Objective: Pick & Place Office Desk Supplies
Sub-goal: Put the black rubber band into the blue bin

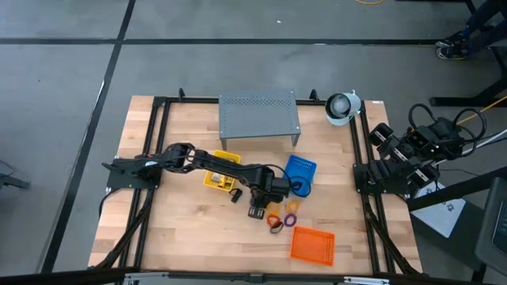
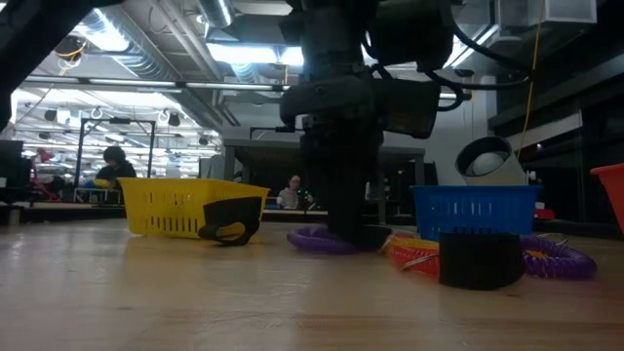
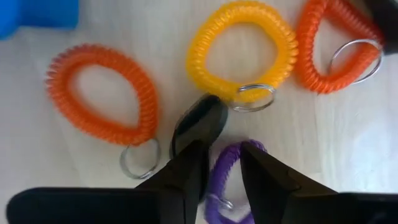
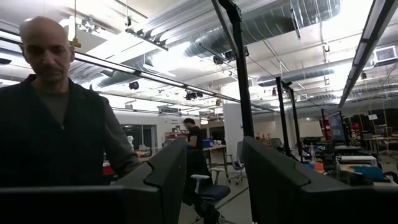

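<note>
The purple loop [image 3: 225, 177] lies on the tabletop [image 1: 190, 237] between my left gripper's [image 3: 221, 163] narrowly parted fingers, beside the orange loop [image 3: 102, 93] and yellow loop [image 3: 241, 53]. My right gripper [image 4: 214, 168], parked off the tabletop's right edge, stands open and empty.

Loops [image 1: 281, 218] lie between two trays [image 1: 300, 173], stand [image 1: 258, 117] behind.
</note>
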Available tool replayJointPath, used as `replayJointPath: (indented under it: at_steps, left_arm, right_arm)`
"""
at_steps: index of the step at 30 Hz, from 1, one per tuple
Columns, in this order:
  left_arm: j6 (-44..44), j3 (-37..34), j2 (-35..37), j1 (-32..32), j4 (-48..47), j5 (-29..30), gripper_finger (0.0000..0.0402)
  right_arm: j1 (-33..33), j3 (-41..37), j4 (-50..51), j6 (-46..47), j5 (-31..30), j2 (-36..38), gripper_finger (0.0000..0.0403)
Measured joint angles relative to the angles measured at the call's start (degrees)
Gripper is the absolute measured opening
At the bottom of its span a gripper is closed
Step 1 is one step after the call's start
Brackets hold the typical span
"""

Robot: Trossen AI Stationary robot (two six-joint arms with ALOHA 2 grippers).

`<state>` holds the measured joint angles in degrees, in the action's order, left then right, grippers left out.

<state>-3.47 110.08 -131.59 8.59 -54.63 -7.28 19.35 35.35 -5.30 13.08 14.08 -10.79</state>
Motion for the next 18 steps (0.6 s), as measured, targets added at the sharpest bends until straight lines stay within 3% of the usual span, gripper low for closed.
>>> replayJointPath:
  at_steps: [9, 18]
  left_arm:
    - [0.7, 0.4, 0.0, -0.1, 0.7, -2.3, 0.0071]
    - [0.8, 4.1, 0.0, -0.1, 0.5, -4.3, 0.0118]
  right_arm:
    - [0.0, 0.0, 0.1, 0.0, -0.2, 0.0, 0.0160]
    - [0.0, 0.0, 0.1, 1.5, -0.2, 0.0, 0.0160]
